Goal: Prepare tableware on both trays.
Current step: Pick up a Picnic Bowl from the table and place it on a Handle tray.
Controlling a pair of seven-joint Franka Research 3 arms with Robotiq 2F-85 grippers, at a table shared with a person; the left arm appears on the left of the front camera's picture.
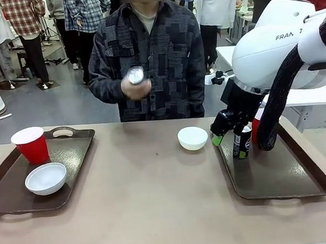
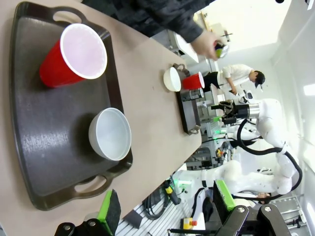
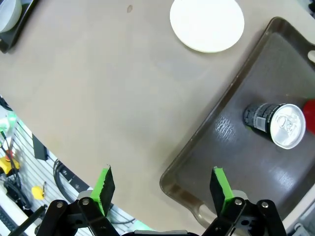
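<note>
The left tray point(image 1: 71, 161) holds a red cup point(image 1: 31, 144) and a white bowl point(image 1: 46, 178), both also seen from the left wrist as the cup point(image 2: 74, 54) and the bowl point(image 2: 110, 133). My left gripper point(image 2: 167, 204) hangs open off the near end of that tray point(image 2: 44, 123). The right tray point(image 1: 282, 175) carries a dark can point(image 1: 242, 141) and a red cup point(image 1: 256, 128) partly hidden by my arm. My right gripper point(image 1: 224, 135) is open above the tray's left rim, beside the can point(image 3: 275, 124). A second white bowl point(image 1: 193, 138) sits on the table left of that tray. The person holds another can point(image 1: 135, 75).
The person stands at the far side, hand raised at chest height. The tan table point(image 1: 157, 211) stretches between the two trays. In the right wrist view the bowl point(image 3: 206, 22) lies beyond the tray's corner point(image 3: 197, 167), and the table edge runs below my right gripper point(image 3: 162, 189).
</note>
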